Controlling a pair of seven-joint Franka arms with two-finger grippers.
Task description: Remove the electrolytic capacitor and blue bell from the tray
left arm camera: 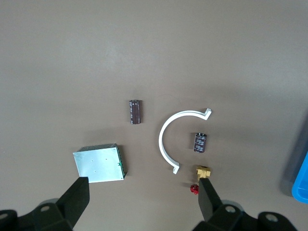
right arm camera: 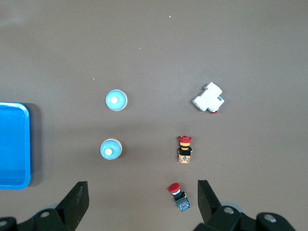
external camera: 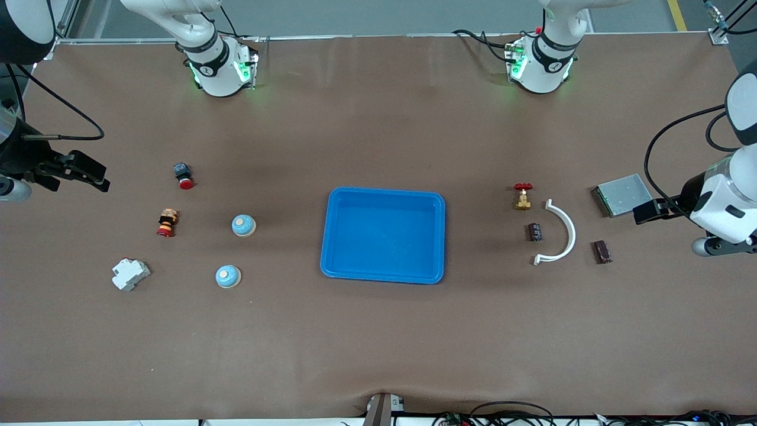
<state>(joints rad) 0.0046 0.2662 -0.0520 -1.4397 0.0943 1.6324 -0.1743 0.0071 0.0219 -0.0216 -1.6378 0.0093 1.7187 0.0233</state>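
One container sits at the middle of the brown table (external camera: pixel 378 343): a blue plastic tray (external camera: pixel 382 235), rectangular with rounded corners and a raised rim, holding nothing.

Two bells lie toward the right arm's end of the table, both small light-blue domes with a pale round button on top. One bell (external camera: pixel 243 225) is closer to the tray and farther from the front camera; the other bell (external camera: pixel 227 276) sits nearer to that camera. Two red-capped push buttons lie close by: one with a dark body (external camera: pixel 183 175), one with an orange and black body (external camera: pixel 167 222). A single white blocky plastic breaker (external camera: pixel 130 274) lies nearest the camera of that group.

Toward the left arm's end there are two capacitors, one a short dark cylinder lying on its side, just inside the curve of a white plastic half-ring (external camera: pixel 560 232). One small brass valve with a red handwheel (external camera: pixel 523 196) lies near the first capacitor, farther from the camera. The other capacitor, a dark brown cylinder, lies outside the ring's arc, and one flat grey metal box (external camera: pixel 622 194) with a perforated top rests close to the table's end.

The left gripper (external camera: pixel 641 212) hangs over the metal box, fingers spread wide and holding nothing. The right gripper (external camera: pixel 89 174) hangs over bare table at the other end, likewise spread wide and holding nothing.
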